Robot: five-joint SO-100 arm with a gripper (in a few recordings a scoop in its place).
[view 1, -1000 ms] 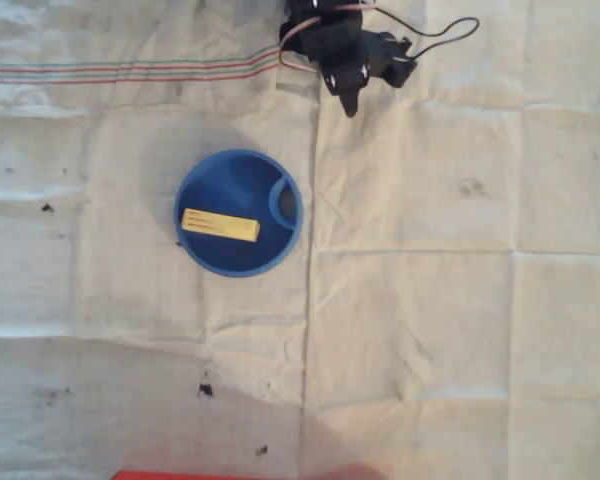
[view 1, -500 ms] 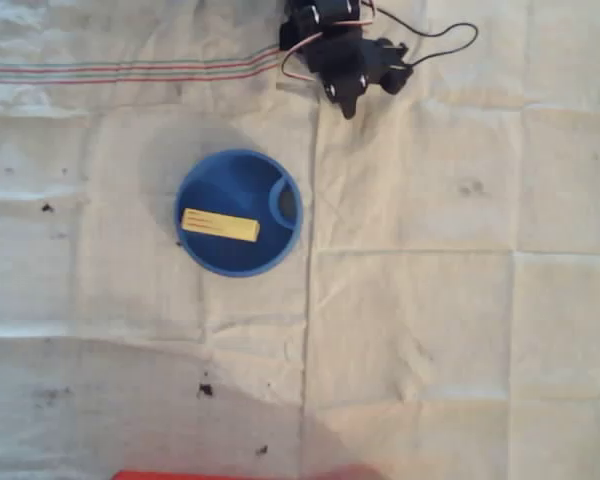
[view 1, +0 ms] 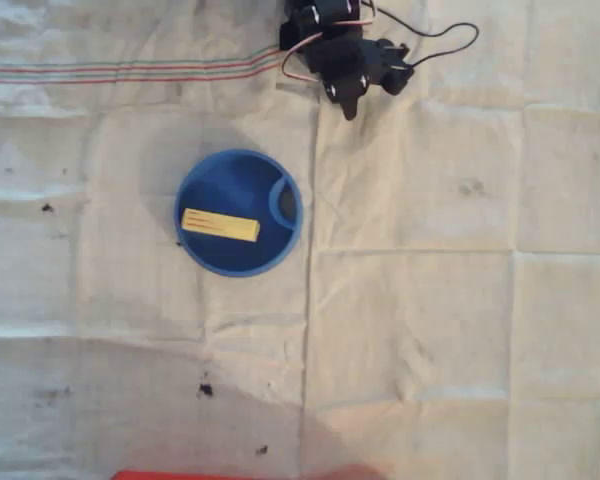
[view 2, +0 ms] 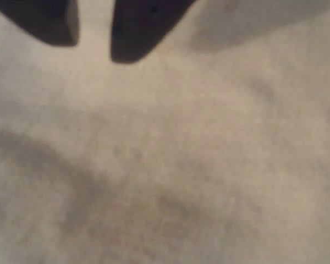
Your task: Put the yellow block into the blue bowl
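Already, overhead view: the yellow block [view 1: 220, 225] lies flat inside the blue bowl [view 1: 238, 171], running left to right across its floor, one end close to the ring handle [view 1: 284, 203] at the bowl's right rim.
Claw, overhead view: the claw [view 1: 349, 103] sits at the top edge, well apart from the bowl, pointing down the picture; its opening cannot be read from here.
Worktop, overhead view: the worktop [view 1: 460, 300] is covered by a pale creased cloth with red and green stripes at upper left, a few dark specks [view 1: 205, 389] below the bowl, and a red edge [view 1: 230, 475] at the bottom. Nothing stands between arm and bowl.
Claw, wrist view: two dark fingertips [view 2: 132, 33] at the top with a narrow strip of cloth between them, so the claw is slightly parted and grips nothing.
Task, my judgement: the placing looks finished.
Risk: little remains; the light bowl could slide or tip if the arm swung back across it, spilling the block.
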